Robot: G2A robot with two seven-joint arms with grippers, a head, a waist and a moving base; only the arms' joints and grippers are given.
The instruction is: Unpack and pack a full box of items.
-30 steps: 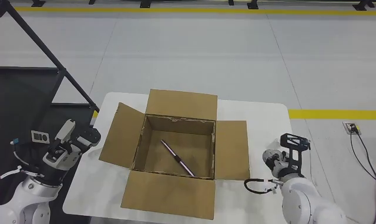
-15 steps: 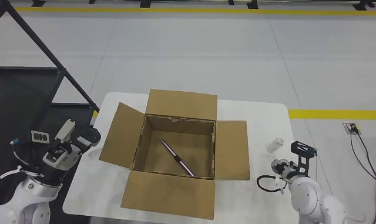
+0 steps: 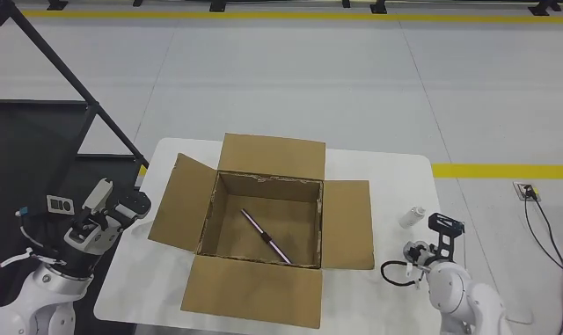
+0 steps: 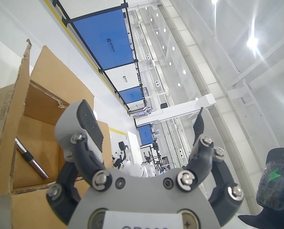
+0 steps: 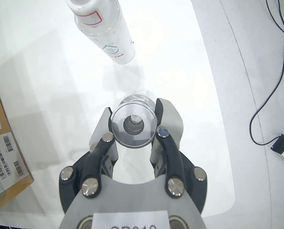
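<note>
Between the fingers of the right gripper (image 5: 134, 108): small clear jar (image 5: 133, 127), clamped from both sides, over the near-right part of the table (image 3: 396, 172). White-capped bottle (image 5: 101, 24) stands just beyond it on the far side, not touching. Box (image 3: 271, 155) sits left of both, flaps open, thin rod (image 3: 264, 236) on its floor. Left gripper (image 4: 142, 111) hangs spread and empty by the box's left flap. Reads as unpacking, jar being placed. Can't tell if its base touches the table. Lower straight, seat it flat, then release and lift clear of the bottle.
</note>
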